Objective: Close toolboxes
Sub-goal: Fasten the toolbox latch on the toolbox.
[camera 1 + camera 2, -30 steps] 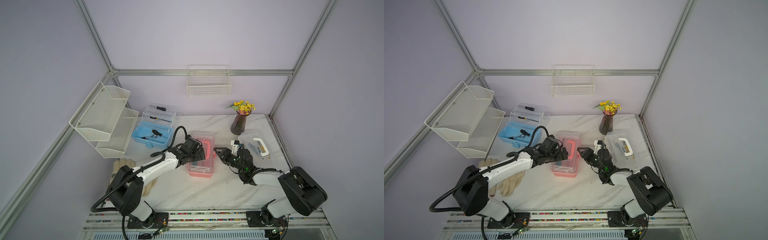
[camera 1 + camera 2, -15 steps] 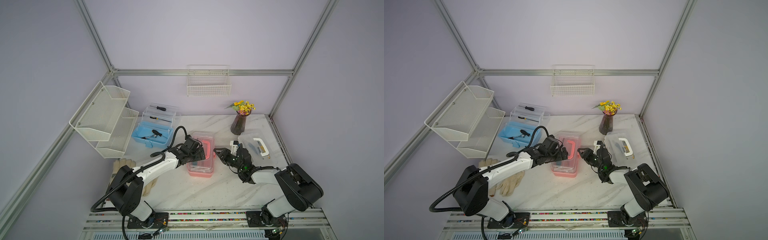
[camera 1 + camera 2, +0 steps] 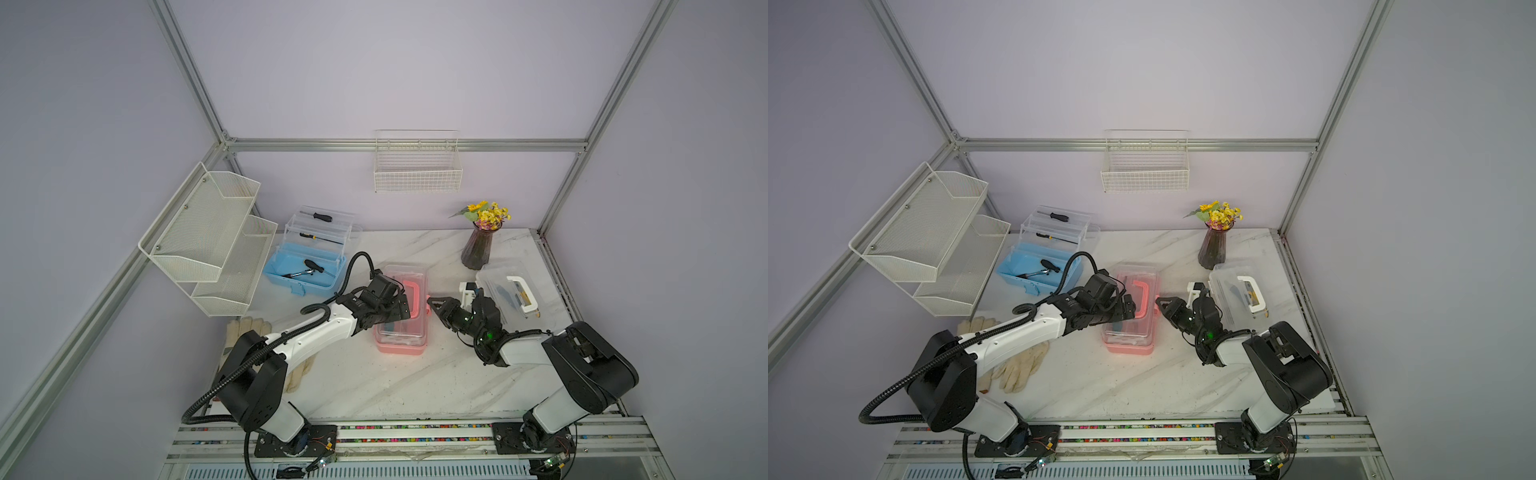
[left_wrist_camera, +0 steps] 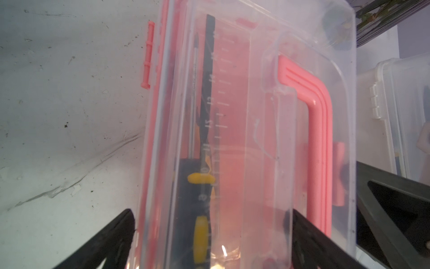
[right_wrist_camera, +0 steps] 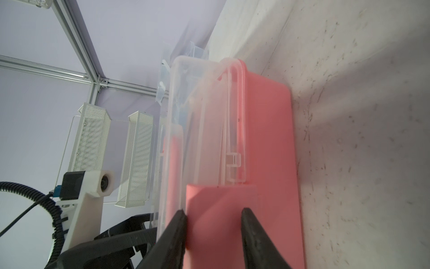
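Blue toolbox sits open at the bench's back left. Left gripper spreads wide over the pink toolbox mid-bench, lid down. Right gripper brackets its pink latch — pinching or not, I cannot tell. White toolbox rests lid-down at the right, beside the vase.

A: How do the top views look?
B: Both are bright and sharp, with even, soft light from above. The walls dim slightly toward the picture corners, and the table carries only faint, soft-edged shadows.
A: And the wrist views?
B: Left wrist is milky, with haze over the pink toolbox lid and one small warm glint. In right wrist the toolbox's near wall is blurred, and a streaked shadow fans across the table beside it.
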Controlling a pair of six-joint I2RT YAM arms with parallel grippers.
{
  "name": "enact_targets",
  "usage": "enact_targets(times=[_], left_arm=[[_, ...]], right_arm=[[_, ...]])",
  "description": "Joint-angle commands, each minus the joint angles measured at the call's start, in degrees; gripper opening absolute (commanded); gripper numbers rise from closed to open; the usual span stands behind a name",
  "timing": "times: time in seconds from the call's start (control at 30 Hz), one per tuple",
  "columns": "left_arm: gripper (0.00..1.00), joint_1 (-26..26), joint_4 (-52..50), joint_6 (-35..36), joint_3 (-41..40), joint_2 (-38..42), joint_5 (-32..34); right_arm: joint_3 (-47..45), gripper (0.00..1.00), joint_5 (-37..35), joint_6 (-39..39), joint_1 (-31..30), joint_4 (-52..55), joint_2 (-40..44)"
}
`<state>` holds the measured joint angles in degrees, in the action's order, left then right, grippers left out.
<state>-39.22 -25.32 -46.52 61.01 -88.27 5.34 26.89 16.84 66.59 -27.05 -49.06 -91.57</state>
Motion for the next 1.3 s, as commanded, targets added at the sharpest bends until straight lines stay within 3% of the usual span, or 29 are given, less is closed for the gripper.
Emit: enact_targets(times=[0.0,0.17,0.3,0.73,1.27], left_arm=[[0.99,-0.5,-1.5,-0.4,-2.2,-2.0,-2.7],[0.98,-0.7,-1.2,-0.3,-2.0,-2.3,-3.0],[0.98,-0.8,-1.1,-0.3,-1.9,-2.4,-3.0],[0.98,-0.9,-0.9,-0.4,-1.7,-2.8,-3.3],[0.98,-1.2,-0.6,-0.2,-1.7,-2.9,-3.3]], right_arm=[[1.1,0.42,4.5,1.4,-1.6,-1.6,-1.6],[1.5,0.51,5.2,1.6,-1.9,-1.5,-2.5],[1.1,0.46,5.3,2.5,-2.0,-3.1,-2.6],[1.3,0.46,6.0,3.4,-2.9,-4.4,-4.1],[4.4,0.38,1.5,-2.6,-7.2,8.5,-3.2]])
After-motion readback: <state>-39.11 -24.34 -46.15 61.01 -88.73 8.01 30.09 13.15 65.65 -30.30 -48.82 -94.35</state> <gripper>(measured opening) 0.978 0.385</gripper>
